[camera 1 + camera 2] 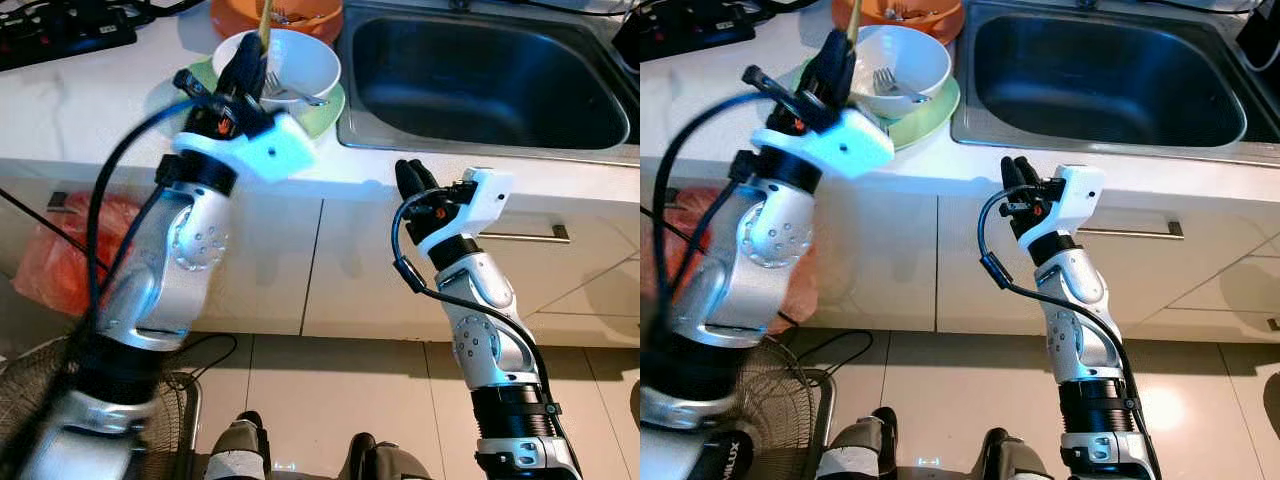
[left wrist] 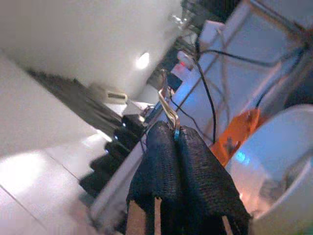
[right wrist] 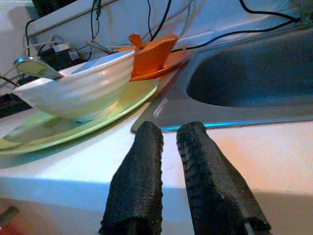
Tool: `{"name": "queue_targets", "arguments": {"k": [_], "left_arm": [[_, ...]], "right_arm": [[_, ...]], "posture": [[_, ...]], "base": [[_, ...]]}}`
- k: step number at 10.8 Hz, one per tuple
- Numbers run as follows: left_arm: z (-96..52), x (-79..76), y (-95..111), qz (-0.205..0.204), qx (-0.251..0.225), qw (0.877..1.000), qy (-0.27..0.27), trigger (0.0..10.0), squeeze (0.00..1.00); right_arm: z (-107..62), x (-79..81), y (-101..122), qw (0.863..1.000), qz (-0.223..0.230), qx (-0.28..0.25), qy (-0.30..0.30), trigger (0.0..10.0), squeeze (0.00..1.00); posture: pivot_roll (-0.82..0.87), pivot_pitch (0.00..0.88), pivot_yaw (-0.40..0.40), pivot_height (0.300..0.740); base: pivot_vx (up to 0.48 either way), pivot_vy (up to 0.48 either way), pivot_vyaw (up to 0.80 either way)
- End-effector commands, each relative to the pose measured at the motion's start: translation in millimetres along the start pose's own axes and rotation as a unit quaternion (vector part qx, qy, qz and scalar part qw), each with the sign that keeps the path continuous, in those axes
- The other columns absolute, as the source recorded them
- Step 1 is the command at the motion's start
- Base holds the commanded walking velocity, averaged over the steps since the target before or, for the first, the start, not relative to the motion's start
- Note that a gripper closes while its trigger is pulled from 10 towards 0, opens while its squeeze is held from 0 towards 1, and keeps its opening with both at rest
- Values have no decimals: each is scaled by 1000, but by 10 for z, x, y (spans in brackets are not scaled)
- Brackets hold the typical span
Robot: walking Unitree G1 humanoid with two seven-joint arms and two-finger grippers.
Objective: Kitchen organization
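The left gripper is clamped on a thin metal utensil above the white bowl; right gripper, fingers slightly apart, hovers near the sink.

Brushed metal sink; glossy white bowl; rough-textured black fingers.

White bowl, green plate, orange dish

Sink basin lies open; white bowl and green plate crowd the counter beside it
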State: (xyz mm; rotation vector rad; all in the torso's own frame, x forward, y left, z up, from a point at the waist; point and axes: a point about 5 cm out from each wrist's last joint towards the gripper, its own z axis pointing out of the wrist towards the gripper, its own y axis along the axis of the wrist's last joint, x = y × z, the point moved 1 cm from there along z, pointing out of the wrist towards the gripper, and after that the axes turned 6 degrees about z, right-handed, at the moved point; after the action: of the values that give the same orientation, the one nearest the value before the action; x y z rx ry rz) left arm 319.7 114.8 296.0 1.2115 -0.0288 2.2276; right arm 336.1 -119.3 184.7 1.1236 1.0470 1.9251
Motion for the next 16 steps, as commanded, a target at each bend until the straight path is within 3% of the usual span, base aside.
{"name": "queue_targets", "arguments": {"k": [1,2,3,4,5,6,9,10,12,13,14,16], "left_arm": [[26,118,79,-77,-11,996,35,10000,0],[47,126,181,-206,-23,977,41,10000,0],[49,75,304,-305,-45,951,18,10000,0],[53,57,351,-352,-50,935,9,10000,0],[63,51,422,-415,-61,908,-4,10000,0],[75,52,461,-453,-70,889,-18,10000,0],[55,-79,558,-603,-79,789,-92,10000,0],[28,-76,555,-633,-78,764,-96,10000,0],[-7,-129,568,-673,-71,725,-127,10000,0],[-28,-164,571,-685,-66,712,-137,10000,0],[-59,-219,568,-721,-58,676,-142,10000,0],[-104,-306,489,-756,-36,639,-137,10000,0]], "right_arm": [[0,-21,22,1000,1,-6,-2,10000,0],[2,-25,25,1000,1,-7,-2,10000,0],[4,-27,26,1000,1,-7,-3,10000,0],[5,-29,26,1000,1,-7,-4,10000,0],[4,-32,26,1000,2,-8,-5,10000,0],[2,-39,25,1000,2,-8,-7,10000,0],[4,-84,28,1000,9,-12,-19,10000,0],[0,-88,25,1000,8,-11,-21,10000,0],[-4,-105,22,1000,11,-11,-26,10000,0],[-3,-109,23,999,12,-12,-27,10000,0],[-7,-127,20,999,22,-12,-32,10000,0],[-7,-139,28,999,29,-14,-36,10000,0]], "posture": [[208,182,-66,740],[209,184,-68,740],[208,187,-69,740],[207,188,-68,740],[206,190,-68,740],[204,191,-67,740],[208,192,-64,740],[205,195,-63,740],[202,197,-63,740],[202,197,-63,740],[202,200,-63,740],[200,202,-62,740]], "base": [[0,0,0],[0,0,0],[0,0,0],[0,0,0],[0,0,0],[0,0,0],[0,0,0],[0,0,0],[0,0,0],[0,0,0],[0,0,0],[0,0,0]]}}
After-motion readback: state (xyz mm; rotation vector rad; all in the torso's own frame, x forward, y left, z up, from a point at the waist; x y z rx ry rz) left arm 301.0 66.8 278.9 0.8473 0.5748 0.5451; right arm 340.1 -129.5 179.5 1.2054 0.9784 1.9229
